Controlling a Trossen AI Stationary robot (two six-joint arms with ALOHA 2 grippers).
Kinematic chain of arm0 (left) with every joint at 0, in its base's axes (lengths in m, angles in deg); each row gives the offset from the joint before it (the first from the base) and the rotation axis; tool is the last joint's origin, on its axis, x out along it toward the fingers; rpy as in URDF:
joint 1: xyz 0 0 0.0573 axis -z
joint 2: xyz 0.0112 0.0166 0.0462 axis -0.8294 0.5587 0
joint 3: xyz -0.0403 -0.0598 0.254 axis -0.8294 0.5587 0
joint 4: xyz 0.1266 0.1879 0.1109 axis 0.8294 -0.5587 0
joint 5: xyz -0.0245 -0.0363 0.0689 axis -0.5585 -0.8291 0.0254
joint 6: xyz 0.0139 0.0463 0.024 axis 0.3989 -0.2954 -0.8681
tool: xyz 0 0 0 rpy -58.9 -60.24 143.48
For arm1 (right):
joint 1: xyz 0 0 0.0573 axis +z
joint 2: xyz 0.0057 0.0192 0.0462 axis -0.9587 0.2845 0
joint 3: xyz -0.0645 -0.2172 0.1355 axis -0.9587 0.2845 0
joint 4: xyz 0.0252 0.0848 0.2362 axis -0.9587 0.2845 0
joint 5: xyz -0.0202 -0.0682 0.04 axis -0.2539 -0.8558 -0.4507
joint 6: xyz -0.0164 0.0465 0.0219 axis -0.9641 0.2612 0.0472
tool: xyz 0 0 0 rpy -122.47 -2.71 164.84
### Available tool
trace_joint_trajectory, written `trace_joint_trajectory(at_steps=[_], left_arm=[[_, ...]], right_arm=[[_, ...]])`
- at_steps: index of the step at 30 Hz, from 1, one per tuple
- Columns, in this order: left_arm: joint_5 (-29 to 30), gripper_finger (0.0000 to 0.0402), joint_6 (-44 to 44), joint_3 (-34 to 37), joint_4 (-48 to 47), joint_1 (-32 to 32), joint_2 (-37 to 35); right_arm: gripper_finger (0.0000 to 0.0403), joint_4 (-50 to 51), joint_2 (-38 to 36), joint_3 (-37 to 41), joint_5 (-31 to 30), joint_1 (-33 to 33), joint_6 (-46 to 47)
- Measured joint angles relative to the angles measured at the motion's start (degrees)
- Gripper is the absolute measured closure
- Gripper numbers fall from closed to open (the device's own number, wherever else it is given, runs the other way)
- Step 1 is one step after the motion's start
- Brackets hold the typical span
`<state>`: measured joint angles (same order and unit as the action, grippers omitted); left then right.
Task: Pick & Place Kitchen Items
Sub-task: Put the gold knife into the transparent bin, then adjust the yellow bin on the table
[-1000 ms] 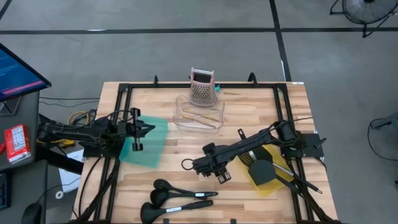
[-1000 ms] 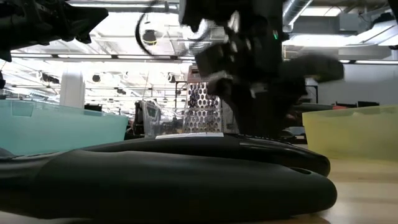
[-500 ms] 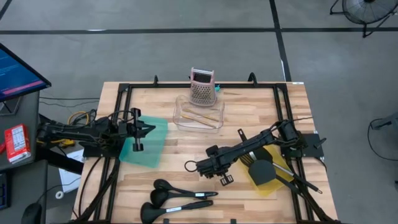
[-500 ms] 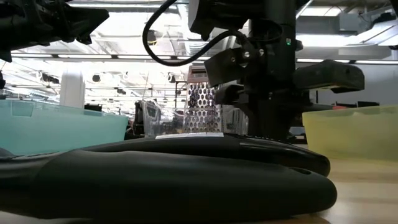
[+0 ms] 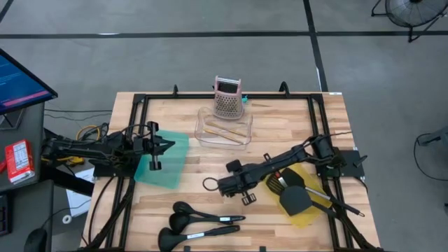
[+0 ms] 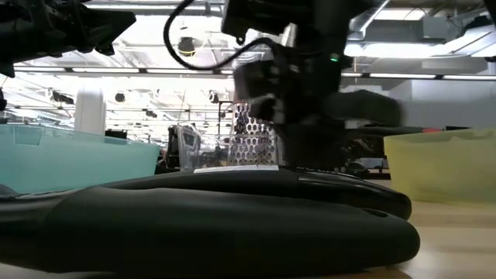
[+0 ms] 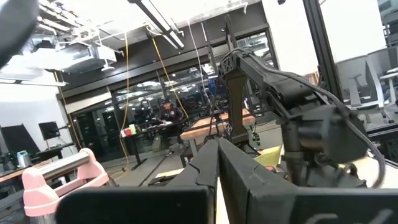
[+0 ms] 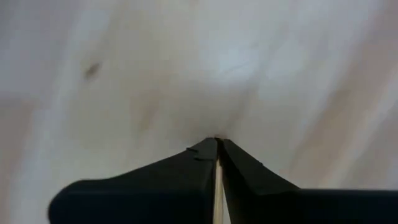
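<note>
High view, kitchen items: three black utensils [image 5: 199, 225] with rounded heads are laid side by side on the table [image 5: 280, 119] at its front edge, handles towards the right. Three more utensils, a broad black spatula [image 5: 294, 200], a slotted turner [image 5: 276, 183] and another with a steel handle, are lodged in the yellow bin [image 5: 302, 215] on the right. Pale wooden sticks [image 5: 225, 131] are lying in the clear tray [image 5: 203, 124] at centre rear.

Right end effector [image 5: 245, 199]: closed, fingertips [image 8: 200, 160] brought together and pointed down just above bare wood, between the front utensils and the yellow bin. A thin pale sliver is seen between the fingers; whether anything is gripped cannot be told. The arm is stretched low from its base at the right edge towards the table's middle.

Left end effector [image 5: 165, 145]: closed, nothing held, poised over the teal bin [image 5: 166, 168] on the left, arm folded low.

Other: pink grater [image 5: 228, 97] upright behind the clear tray.
</note>
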<state>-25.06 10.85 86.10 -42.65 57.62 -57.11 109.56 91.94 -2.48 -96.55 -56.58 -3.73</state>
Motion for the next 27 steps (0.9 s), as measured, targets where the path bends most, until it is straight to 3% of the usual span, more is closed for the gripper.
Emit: trace_joint_trajectory(at_steps=[9,27], left_arm=[[0.0,0.0400,0.0,0.0,0.0,0.0,0.0],[0.0,0.0400,0.0,0.0,0.0,0.0,0.0]], right_arm=[[0.0400,-4.6,-6.3,-3.5,-1.3,-0.6,-0.2],[0.0402,-12.0,-30.2,-4.3,-2.3,-0.9,5.2]])
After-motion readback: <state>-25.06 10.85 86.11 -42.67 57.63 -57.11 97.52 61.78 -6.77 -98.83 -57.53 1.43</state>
